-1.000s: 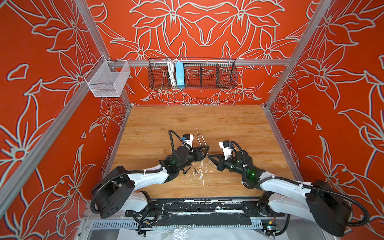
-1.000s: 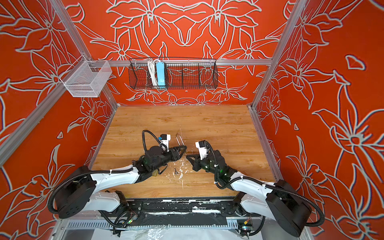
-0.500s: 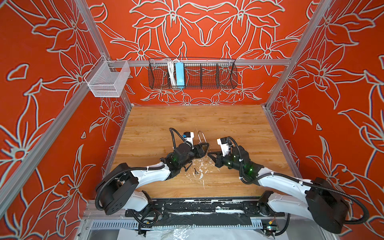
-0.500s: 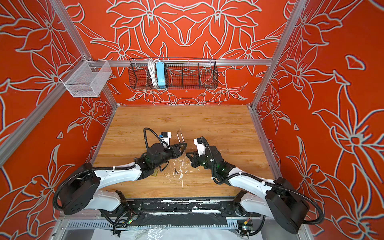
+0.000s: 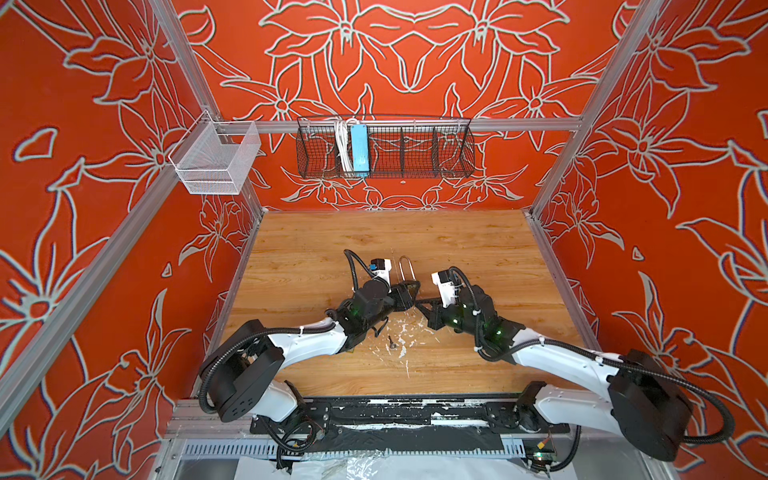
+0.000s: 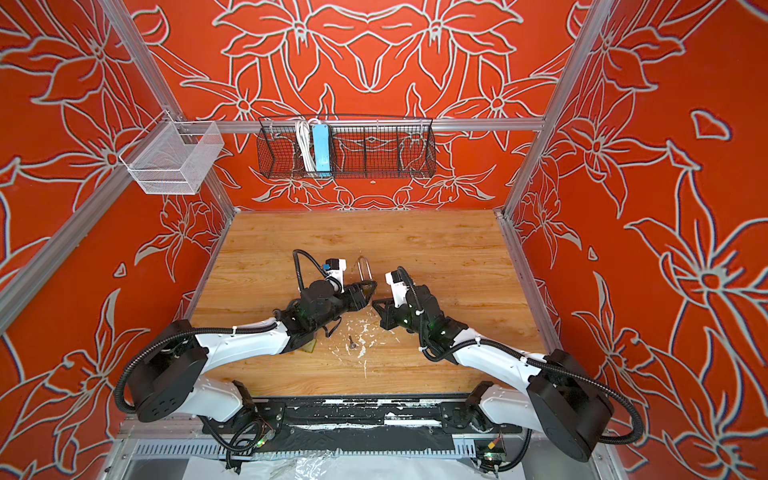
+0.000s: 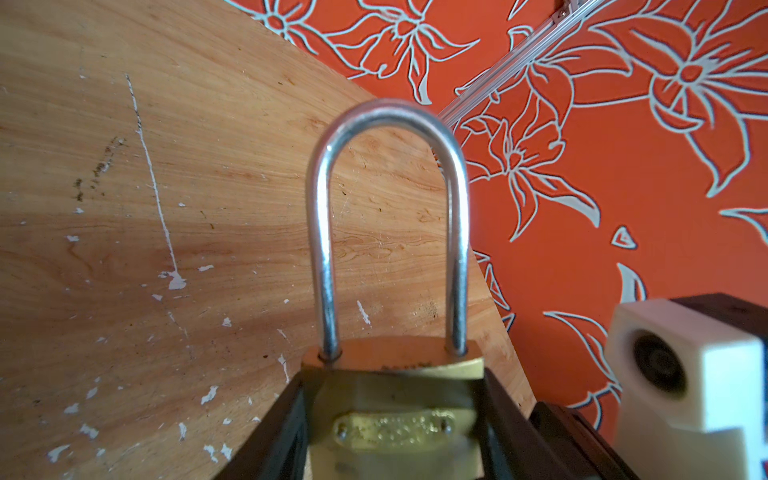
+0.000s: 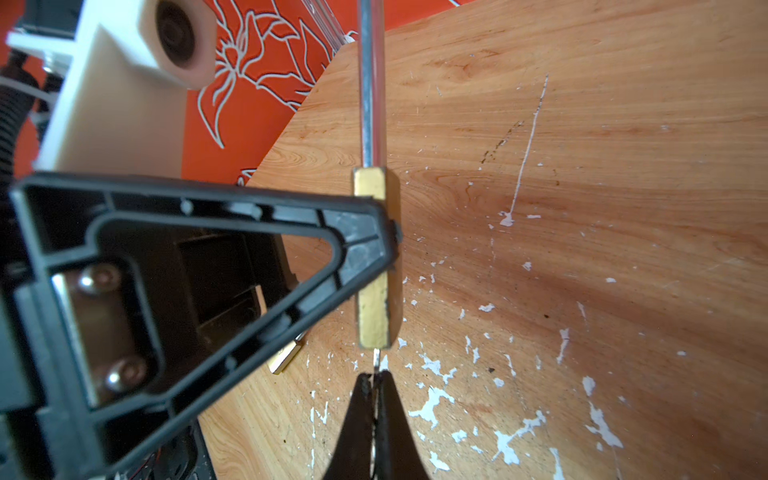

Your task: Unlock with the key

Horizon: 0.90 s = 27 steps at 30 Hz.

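Note:
A brass padlock [image 7: 395, 399] with a long steel shackle [image 7: 386, 116] is held up off the wooden table, with my left gripper [image 7: 392, 415] shut on its body from both sides. In both top views the shackle [image 5: 405, 268] [image 6: 363, 268] sticks out beyond the left gripper [image 5: 409, 293] [image 6: 365, 293]. My right gripper [image 8: 376, 382] is shut on a thin silver key [image 8: 376, 361]. The key's blade meets the bottom end of the padlock [image 8: 374, 316]; how deep it sits cannot be seen. In both top views the right gripper [image 5: 419, 305] [image 6: 376, 305] faces the left one tip to tip.
A small dark key-like piece [image 5: 392, 341] [image 6: 351, 343] lies on the scuffed, paint-flecked table [image 5: 478, 249] in front of the grippers. A brass piece [image 8: 284, 355] lies under the left arm. A wire basket [image 5: 384, 145] hangs on the back rail and a white mesh bin [image 5: 216, 160] on the left rail.
Both grippers have shifted slightly away from the table's front edge. The right one has closed in on the padlock's bottom end. Both grips are unchanged.

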### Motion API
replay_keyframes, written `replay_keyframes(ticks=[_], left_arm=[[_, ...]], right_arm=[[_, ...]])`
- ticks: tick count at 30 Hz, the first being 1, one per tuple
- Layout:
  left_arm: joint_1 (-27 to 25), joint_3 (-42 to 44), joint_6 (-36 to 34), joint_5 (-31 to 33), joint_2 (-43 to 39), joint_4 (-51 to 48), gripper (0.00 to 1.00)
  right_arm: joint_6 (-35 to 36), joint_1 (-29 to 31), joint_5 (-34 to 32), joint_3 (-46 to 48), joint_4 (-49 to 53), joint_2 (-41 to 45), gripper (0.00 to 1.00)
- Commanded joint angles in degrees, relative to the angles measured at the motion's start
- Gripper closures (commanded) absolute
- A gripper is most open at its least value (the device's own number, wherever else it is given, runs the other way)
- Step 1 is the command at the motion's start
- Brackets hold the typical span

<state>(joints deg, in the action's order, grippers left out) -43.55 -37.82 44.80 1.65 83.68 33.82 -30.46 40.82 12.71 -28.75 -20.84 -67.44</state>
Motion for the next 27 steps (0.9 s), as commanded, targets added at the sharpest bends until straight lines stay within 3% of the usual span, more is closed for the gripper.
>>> replay_keyframes(ticks=[1,6,19,27], left_arm=[[-0.57,0.69,-3.75,-0.59,2.53,-10.79,1.00],[-0.57,0.56,-2.67,1.25,2.50,-12.03,1.00],[-0.40,5.35,-0.89,10.43,-1.56,-8.16,1.00],[1.24,7.95,0.29,13.04,-0.47,-3.40,1.00]], right_arm=[[2.07,-0.65,-3.22,-3.43,-9.57,4.75,1.00],[1.61,-0.77,-3.51,0.11,-10.44,4.47,1.00],[-4.27,-0.49,8.36,7.36,-20.95,-7.49,1.00],[-6.45,2.74,8.69,10.89,-26.66,-12.52,1.00]])
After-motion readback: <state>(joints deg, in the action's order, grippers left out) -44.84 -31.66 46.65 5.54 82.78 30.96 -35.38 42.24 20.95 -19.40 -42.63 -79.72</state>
